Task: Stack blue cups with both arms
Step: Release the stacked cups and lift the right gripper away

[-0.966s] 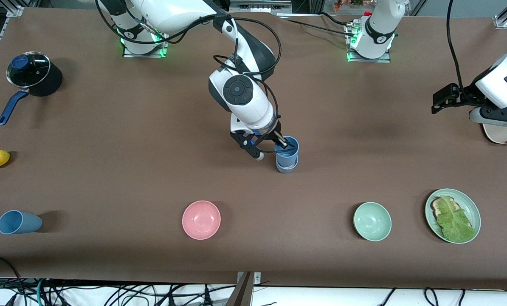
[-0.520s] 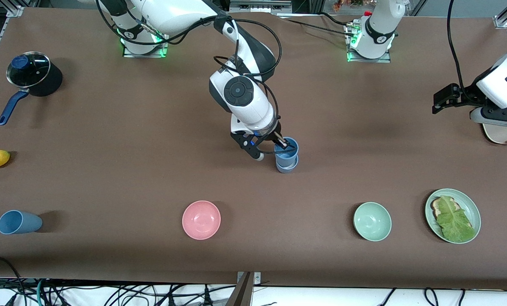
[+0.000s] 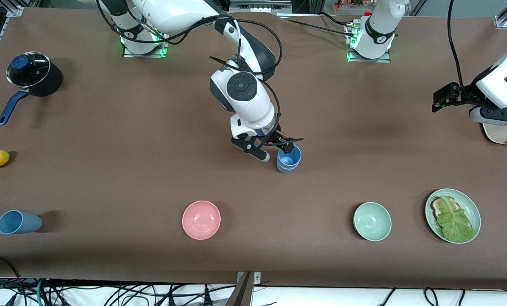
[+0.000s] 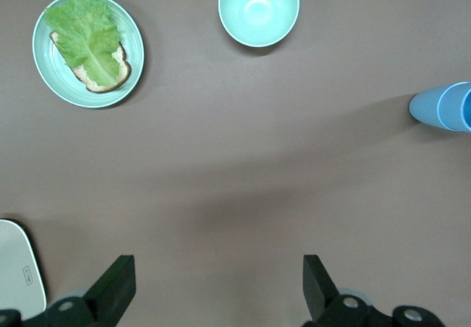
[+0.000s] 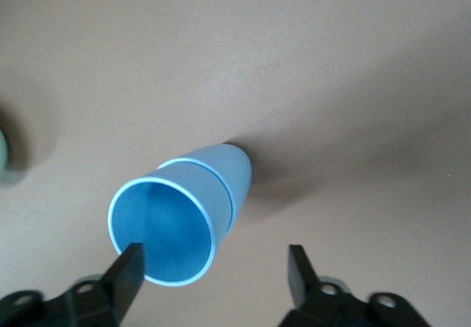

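- Front view: you see two blue cups nested upright as one stack [image 3: 288, 160] near the middle of the table [image 3: 109, 140]. The right gripper [image 3: 275, 151] is just above the stack's rim, fingers spread apart and gripping nothing, one of them at the rim and the other off to the side.
- Front view: a third blue cup [image 3: 18, 222] lies on its side at the right arm's end of the table, nearer the front camera than the stack and well apart from it. Judge the task as partly done: one nesting is finished, and this lone cup is still to be fetched and added.
- Front view: the left gripper [image 3: 442, 97] hangs over the left arm's end of the table, waiting. The pink bowl [image 3: 201, 219] and the pale green bowl [image 3: 372, 221] sit nearer the front camera and play no part.
- Left wrist view: you see the left gripper's fingers [image 4: 118, 289] wide apart and empty over bare table, with the stack at the frame's edge, the green bowl, and a plate [image 4: 44, 62] carrying bread and lettuce.
- Right wrist view: the stack's inner cup sits deep in the outer one, only a band of it showing; the right gripper's fingers [image 5: 129, 269] stand apart, one close by the rim.
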